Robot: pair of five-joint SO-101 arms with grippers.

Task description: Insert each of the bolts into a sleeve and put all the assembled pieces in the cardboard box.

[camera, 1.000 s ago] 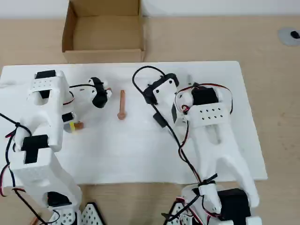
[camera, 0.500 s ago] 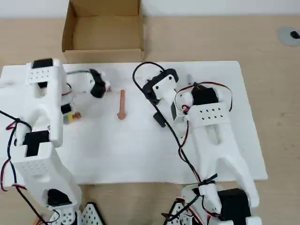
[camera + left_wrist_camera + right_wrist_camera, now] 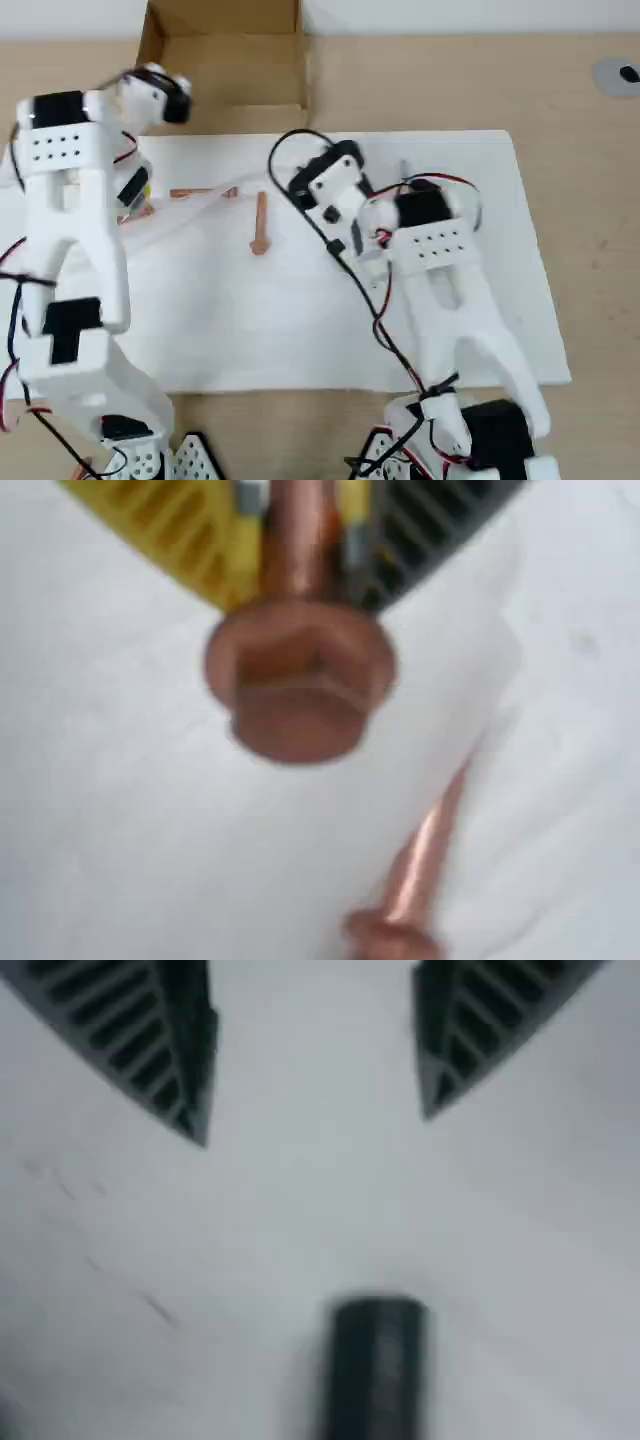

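L claw [image 3: 300, 575] pinches a copper bolt [image 3: 298, 680] by the shank, w/ one yellow finger [image 3: 170, 540] and one black finger [image 3: 440, 520] pressed against opposite sides; the hex head sticks out clear of the fingertips. L arm [image 3: 65, 200] stands over the left end of the white sheet [image 3: 300, 320], wrist at the far-left corner, just near of the cardboard box [image 3: 222, 118]. Held bolt is above the sheet, not touching it. Second bolt [image 3: 260, 222] lies flat on the sheet, centre-left, head toward the near side, apart from both claws; it also shows past the held bolt in the L wrist view [image 3: 415, 875]. R claw [image 3: 312, 1115] is spread, w/ both dark fingers well apart, bare sheet between them and nothing gripped. Dark cylindrical sleeve [image 3: 378, 1360] sits on the sheet close to the R claw, outside the finger gap, touching neither finger; upright or lying: cannot tell. R arm [image 3: 440, 260] reaches from the near-right side to approx. mid-sheet. Box sits on the desk [image 3: 580, 200] at far left, beyond the sheet's far edge, open side up.
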